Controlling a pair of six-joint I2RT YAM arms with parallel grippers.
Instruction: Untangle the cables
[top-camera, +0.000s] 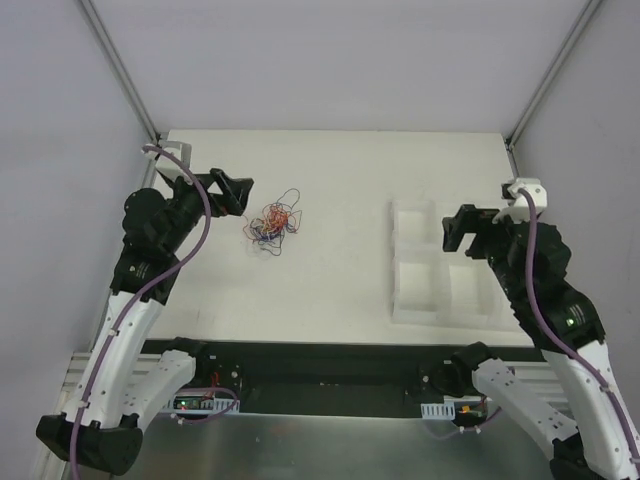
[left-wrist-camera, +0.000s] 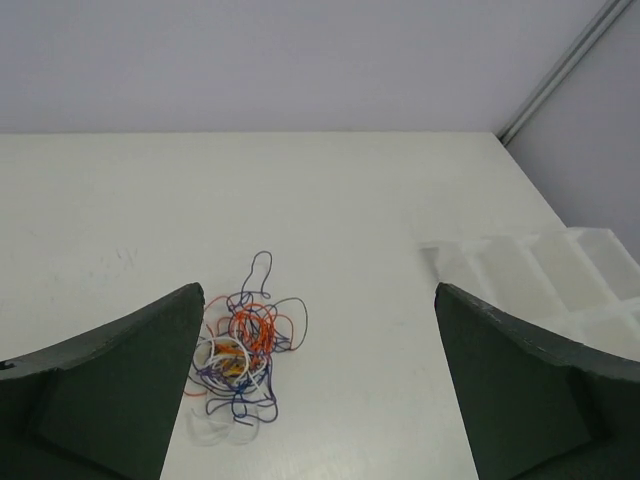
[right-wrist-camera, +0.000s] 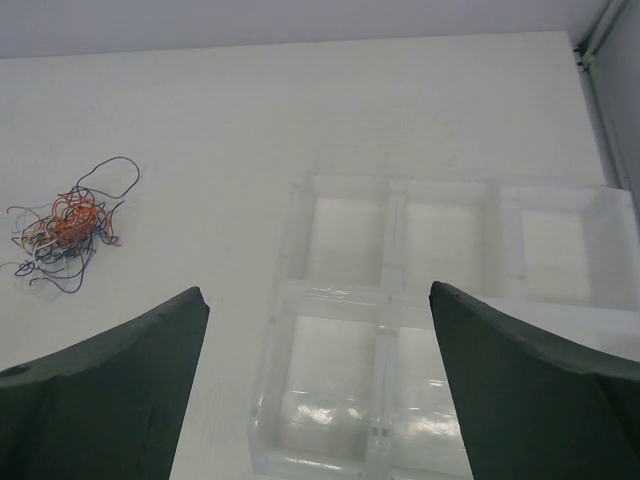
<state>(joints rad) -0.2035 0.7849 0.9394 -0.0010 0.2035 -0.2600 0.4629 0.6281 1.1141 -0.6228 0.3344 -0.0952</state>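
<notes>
Cables (top-camera: 272, 225) form one small orange, blue, white tangle.

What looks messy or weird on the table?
Only the knotted bundle of hair-thin orange, blue, black and white wires, lying snarled on the white table, left of the clear plastic compartment tray. Its loops stick out every way. The tray looks empty, and nothing seems spilled or broken.
</notes>
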